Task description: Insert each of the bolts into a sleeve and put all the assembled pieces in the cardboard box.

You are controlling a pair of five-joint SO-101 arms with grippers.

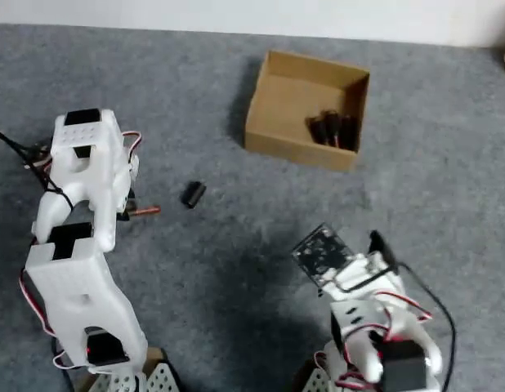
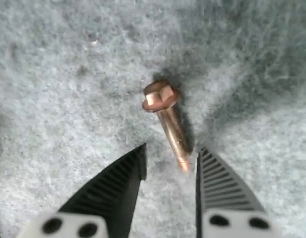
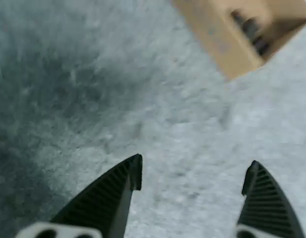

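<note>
Copper colouring is shown by the hex-flanged bolt (image 2: 168,123), its threaded tip flanked by the spread left gripper (image 2: 171,148); the right gripper (image 3: 195,160) is likewise parted.

Small robotics lab or hobby workshop, grey felt-covered desk (image 1: 236,302), white printed arm (image 1: 77,278) with bare wiring at lower left, second arm (image 1: 371,314) at lower right, pale wall (image 1: 236,12) along top

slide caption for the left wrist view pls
Open left end effector flanking the tip of a copper bolt on the grey mat
</note>
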